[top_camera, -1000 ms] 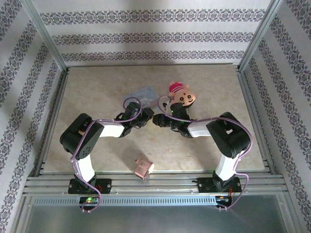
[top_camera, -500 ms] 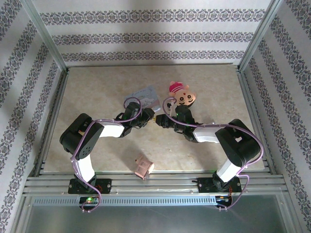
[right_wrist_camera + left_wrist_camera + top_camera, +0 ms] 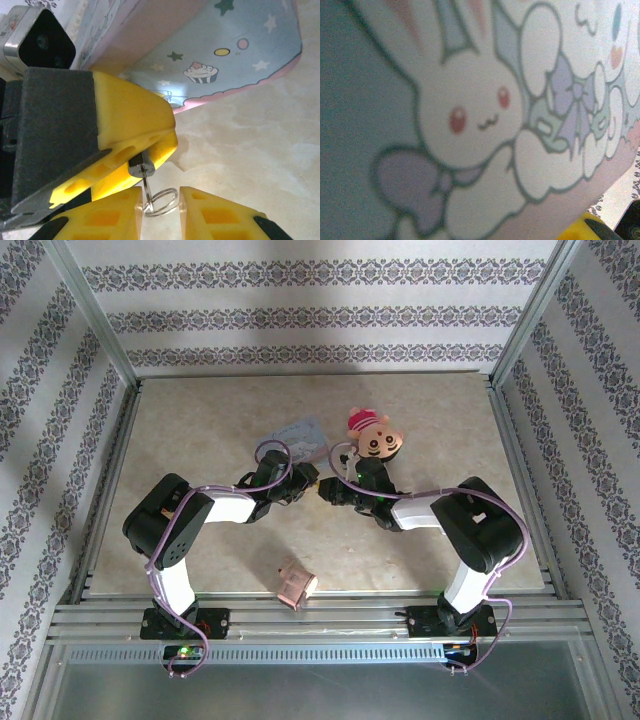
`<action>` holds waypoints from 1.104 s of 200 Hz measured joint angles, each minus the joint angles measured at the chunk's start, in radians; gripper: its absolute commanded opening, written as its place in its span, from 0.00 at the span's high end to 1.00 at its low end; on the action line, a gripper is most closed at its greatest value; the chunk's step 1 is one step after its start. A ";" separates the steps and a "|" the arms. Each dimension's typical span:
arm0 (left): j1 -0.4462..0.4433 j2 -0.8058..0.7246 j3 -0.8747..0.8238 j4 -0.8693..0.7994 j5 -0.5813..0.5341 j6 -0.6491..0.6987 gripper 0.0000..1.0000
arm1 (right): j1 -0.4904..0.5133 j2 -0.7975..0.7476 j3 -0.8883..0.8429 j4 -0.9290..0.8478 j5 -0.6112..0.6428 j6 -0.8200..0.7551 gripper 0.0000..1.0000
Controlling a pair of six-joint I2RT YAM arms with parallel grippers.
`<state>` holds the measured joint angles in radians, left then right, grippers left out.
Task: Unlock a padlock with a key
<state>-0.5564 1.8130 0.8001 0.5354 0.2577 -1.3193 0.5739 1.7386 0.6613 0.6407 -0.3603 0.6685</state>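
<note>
Left claw (image 3: 167, 136) clamps the tiny dark-silver metal padlock (image 3: 140, 165) steady so right claw (image 3: 160, 212), pinching the wire-ringed key (image 3: 146, 187), can turn it.

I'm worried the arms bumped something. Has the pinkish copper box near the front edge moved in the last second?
No. The copper box lies at the same spot just behind the front rail, with the same tilt as before.
</note>
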 measured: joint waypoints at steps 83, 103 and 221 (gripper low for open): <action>0.002 0.001 0.000 0.001 -0.007 0.001 0.91 | 0.000 0.040 0.031 0.029 -0.034 0.032 1.00; 0.002 0.006 -0.002 0.012 -0.019 0.002 0.68 | 0.000 0.057 0.031 0.058 -0.037 0.049 1.00; 0.002 0.039 -0.012 0.136 0.045 -0.023 0.11 | -0.001 0.146 0.056 0.135 -0.026 0.148 0.98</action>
<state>-0.5545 1.8515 0.7883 0.6716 0.3031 -1.3422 0.5732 1.8843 0.7174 0.7753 -0.3862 0.8165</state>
